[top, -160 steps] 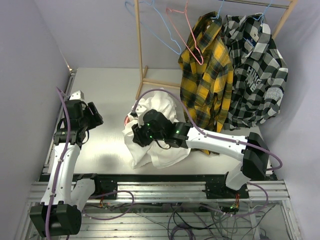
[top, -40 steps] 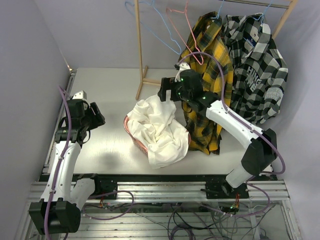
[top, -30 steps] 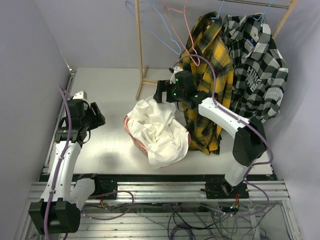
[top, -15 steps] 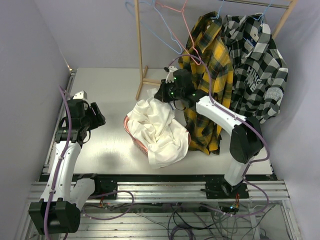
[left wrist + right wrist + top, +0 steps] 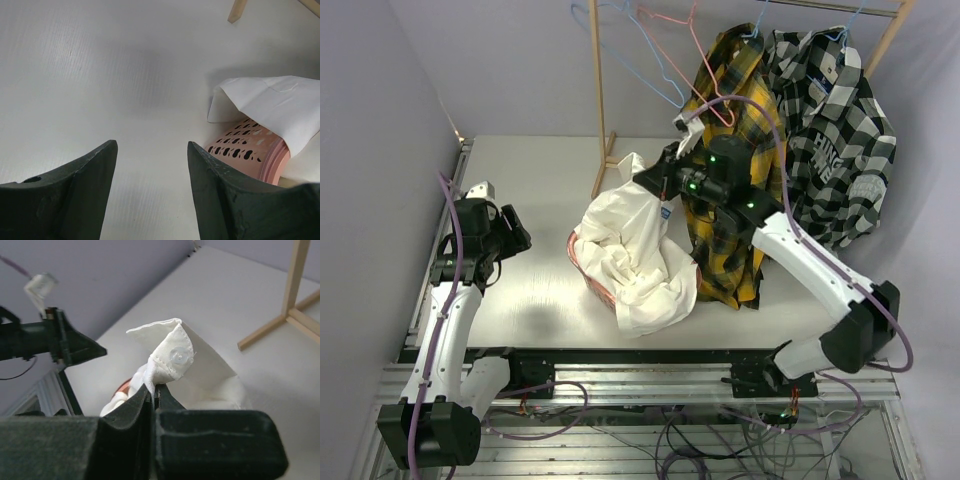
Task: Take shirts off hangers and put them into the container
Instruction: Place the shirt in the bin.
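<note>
The plain white shirt (image 5: 628, 245) lies heaped over the salmon-pink container (image 5: 582, 264), spilling past its rim. My right gripper (image 5: 657, 181) is shut on a buttoned edge of the white shirt (image 5: 176, 356) and holds it lifted above the pile, fingertips (image 5: 150, 392) pinched together. The yellow plaid shirt (image 5: 732, 130) and the checked shirt (image 5: 835, 130) hang on hangers from the rack. Two empty hangers, one blue (image 5: 632, 55) and one pink-red (image 5: 688, 62), hang beside them. My left gripper (image 5: 150, 150) stands open over bare table, left of the container (image 5: 250, 147).
The wooden rack's upright pole (image 5: 600, 100) and its foot (image 5: 620, 165) stand just behind the container. Purple walls close in on the left and back. The right arm (image 5: 810, 265) stretches across in front of the yellow plaid shirt.
The right gripper, open a second ago beside the white shirt's far edge, has shut on that edge and lifted it up. The left arm has not moved.
</note>
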Controlling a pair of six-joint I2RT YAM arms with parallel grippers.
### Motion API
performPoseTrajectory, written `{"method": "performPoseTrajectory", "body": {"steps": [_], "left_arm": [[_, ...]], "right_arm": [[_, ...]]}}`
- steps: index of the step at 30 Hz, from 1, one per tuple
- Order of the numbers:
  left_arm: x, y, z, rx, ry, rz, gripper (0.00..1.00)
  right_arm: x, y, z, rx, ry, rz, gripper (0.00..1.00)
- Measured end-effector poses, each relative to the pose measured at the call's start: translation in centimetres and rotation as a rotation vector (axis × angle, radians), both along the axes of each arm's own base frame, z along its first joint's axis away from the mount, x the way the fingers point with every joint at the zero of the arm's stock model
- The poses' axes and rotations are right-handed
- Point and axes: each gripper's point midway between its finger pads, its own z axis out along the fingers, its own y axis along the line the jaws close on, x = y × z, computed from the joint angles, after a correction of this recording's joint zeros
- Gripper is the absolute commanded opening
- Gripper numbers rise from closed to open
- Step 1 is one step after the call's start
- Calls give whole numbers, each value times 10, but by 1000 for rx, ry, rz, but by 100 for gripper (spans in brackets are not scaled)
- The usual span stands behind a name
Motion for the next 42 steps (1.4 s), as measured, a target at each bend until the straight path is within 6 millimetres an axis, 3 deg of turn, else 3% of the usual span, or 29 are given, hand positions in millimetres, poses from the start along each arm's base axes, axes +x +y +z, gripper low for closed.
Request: {"method": "performPoseTrajectory", "body": {"steps": [7,12,15,17,19,23,26,29,38,42], "left_arm": [[0,0,-1,0,2,0,69],[0,0,-1,0,5,0,69],[0,0,-1,0,5,-1,69],[0,0,-1,0,5,-1,69],[0,0,-1,-1,5,-1,69],[0,0,-1,-1,6,-2,69],[1,-2,-2,-2,8,-7,69],[1,-3,-3,-2,12,-12,69],[1,-5,-4,-2,15,-18,69],[1,-6,-4,-2,17,-20,69]], "right_arm": [[-45,-7,46,57,-89,80,0],[-111,-2,73,80,-130,198,0],[-156,2,66,75,-121,284,0],[-170,5,40,38,-77,310,0],[-168,4,1,-26,-11,286,0],[-154,-2,-123,-259,202,194,0],[-154,-13,-204,-430,345,148,0],[-152,-12,-234,-490,394,136,0],[-143,7,-278,-551,448,107,0],[-140,11,-287,-578,446,83,24]]}}
